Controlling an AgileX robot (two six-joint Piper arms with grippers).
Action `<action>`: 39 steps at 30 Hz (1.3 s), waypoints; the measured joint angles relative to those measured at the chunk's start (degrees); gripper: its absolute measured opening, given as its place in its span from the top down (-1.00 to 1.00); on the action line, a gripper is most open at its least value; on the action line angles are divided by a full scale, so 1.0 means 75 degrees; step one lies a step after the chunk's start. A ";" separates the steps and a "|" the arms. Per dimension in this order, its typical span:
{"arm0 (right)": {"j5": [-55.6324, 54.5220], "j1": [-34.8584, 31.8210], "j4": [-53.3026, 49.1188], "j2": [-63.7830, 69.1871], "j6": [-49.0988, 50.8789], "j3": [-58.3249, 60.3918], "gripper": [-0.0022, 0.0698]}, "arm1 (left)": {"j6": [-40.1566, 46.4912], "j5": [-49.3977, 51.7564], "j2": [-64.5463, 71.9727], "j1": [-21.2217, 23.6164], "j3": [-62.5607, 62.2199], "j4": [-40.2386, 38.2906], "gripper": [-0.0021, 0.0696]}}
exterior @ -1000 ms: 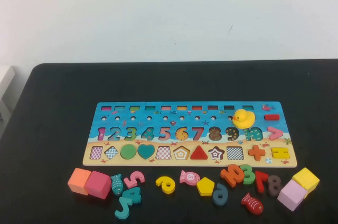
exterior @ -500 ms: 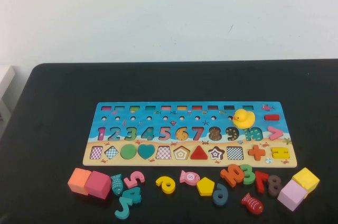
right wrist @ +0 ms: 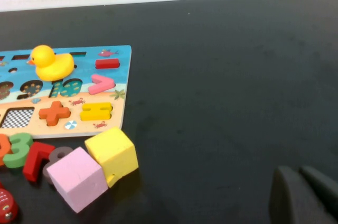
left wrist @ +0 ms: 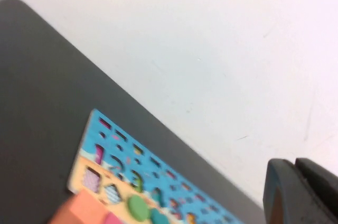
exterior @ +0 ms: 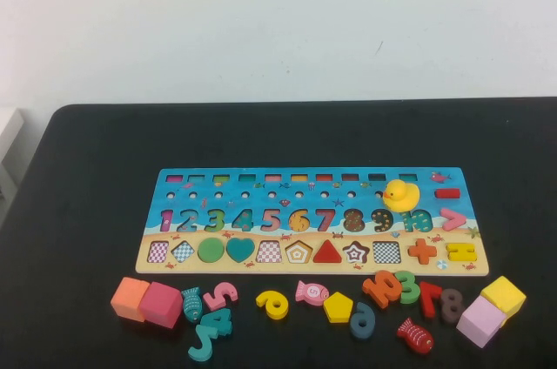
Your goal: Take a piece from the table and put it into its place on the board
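Pentagon (exterior: 338, 306) lies just below the board (exterior: 174, 191); left pincer (left wrist: 296, 192) closed, right pincer (right wrist: 303, 195) closed, both far off

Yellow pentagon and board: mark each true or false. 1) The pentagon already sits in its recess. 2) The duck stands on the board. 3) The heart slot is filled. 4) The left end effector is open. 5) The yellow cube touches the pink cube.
1) False. The yellow pentagon lies on the table, below the board; its recess is unfilled.
2) True. The duck stands near the board's right end.
3) True. A teal heart fills it.
4) False. The left end effector is shut, holding nothing, off to the side; the right end effector is also shut and clear of the pieces.
5) True. The yellow cube touches the pink cube.
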 joint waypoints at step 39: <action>-0.0002 0.0000 -0.0018 0.0000 0.0000 0.0000 0.89 | 0.6803 0.8104 1.1467 -0.4354 -1.0166 0.5640 0.95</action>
